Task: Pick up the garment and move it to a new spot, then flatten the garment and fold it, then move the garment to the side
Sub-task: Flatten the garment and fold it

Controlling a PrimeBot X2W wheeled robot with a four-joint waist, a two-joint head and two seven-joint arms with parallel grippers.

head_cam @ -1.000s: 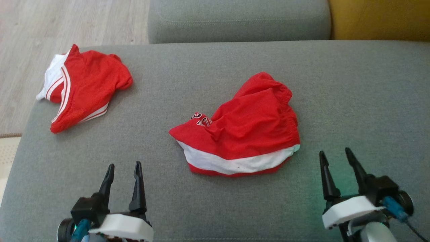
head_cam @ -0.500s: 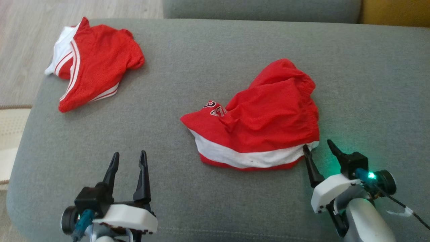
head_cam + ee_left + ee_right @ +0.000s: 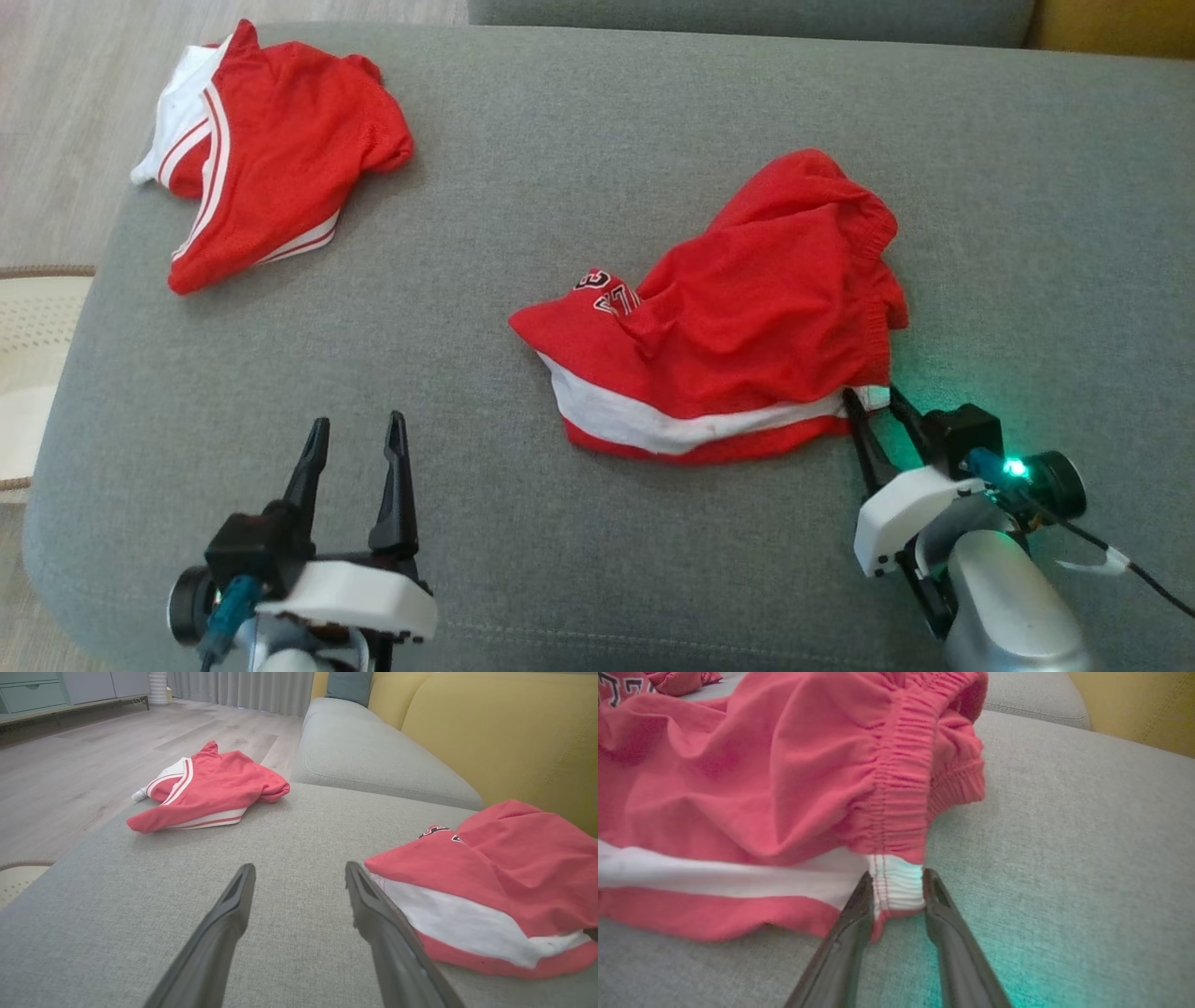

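Note:
A crumpled red garment (image 3: 738, 308) with a white band and black lettering lies mid-right on the grey sofa seat (image 3: 560, 140). My right gripper (image 3: 872, 397) is at its near right corner. In the right wrist view the fingers are on either side of the white elastic corner (image 3: 896, 884) of the garment (image 3: 761, 779), and the right gripper (image 3: 896, 877) is still closing on it. The corner sits slightly bunched between the fingers. My left gripper (image 3: 358, 422) stands open above the seat at the lower left, apart from the cloth. In the left wrist view, the left gripper (image 3: 299, 872) has the garment (image 3: 504, 858) to its right.
A second red and white garment (image 3: 271, 159) lies at the seat's far left corner, near the edge above the wooden floor (image 3: 56, 93). A pale rug (image 3: 28, 327) shows at the left. Another grey cushion (image 3: 373, 756) and a yellow backrest (image 3: 514, 732) stand behind.
The head camera has tilted down, shifting the whole picture. My right gripper went forward to the garment's near right corner and its fingers began to close on the white band. The left gripper stayed open.

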